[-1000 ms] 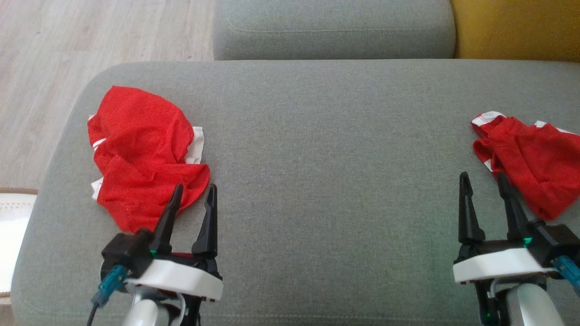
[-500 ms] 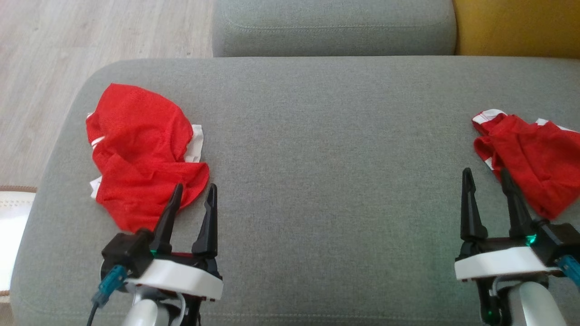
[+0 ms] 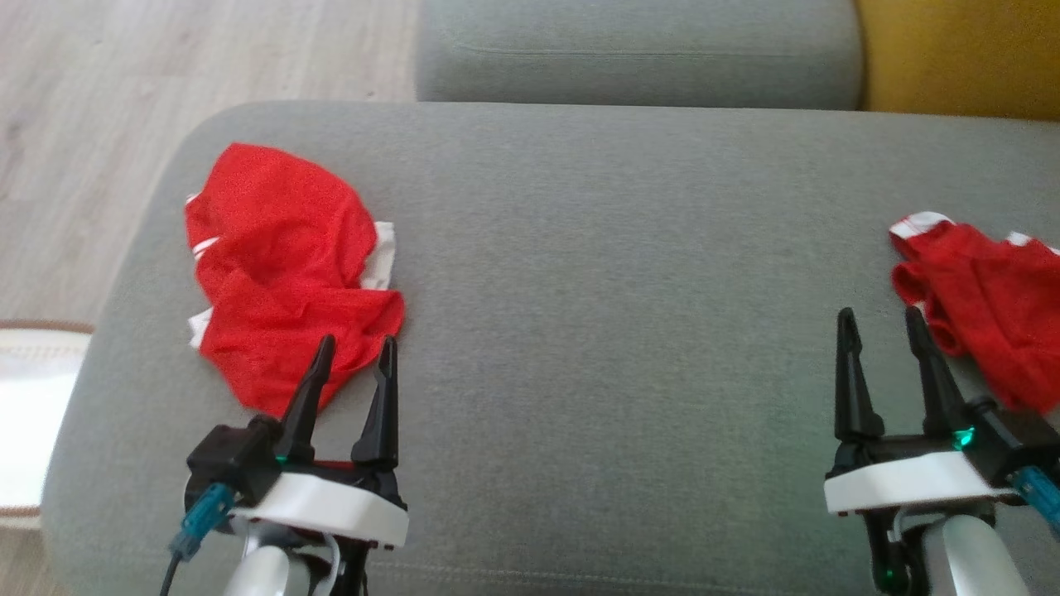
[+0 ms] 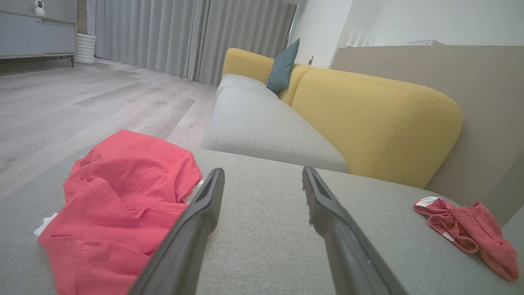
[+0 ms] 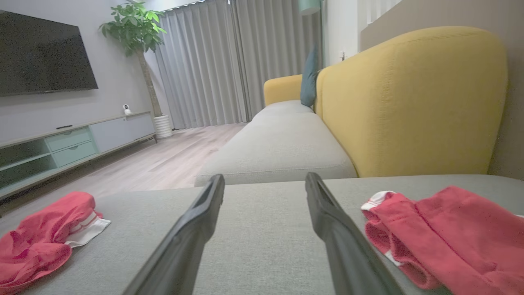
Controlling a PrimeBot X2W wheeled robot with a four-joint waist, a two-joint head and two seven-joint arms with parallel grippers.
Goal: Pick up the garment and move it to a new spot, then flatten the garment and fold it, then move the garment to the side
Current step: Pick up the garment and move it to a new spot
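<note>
I see soft, even daylight with only faint shadows on the grey cushion (image 3: 580,290), a white object (image 3: 29,422) at the head view's left edge, and bent, blurry edges in both wrist views.

**Garments partly out of sight**

The right red garment (image 3: 985,314) runs off the head view's right edge. The left red garment (image 3: 281,248) has its near hem behind a finger of the left gripper (image 3: 358,341). A white object (image 3: 33,397) at that view's left edge is too cropped to identify.
</note>
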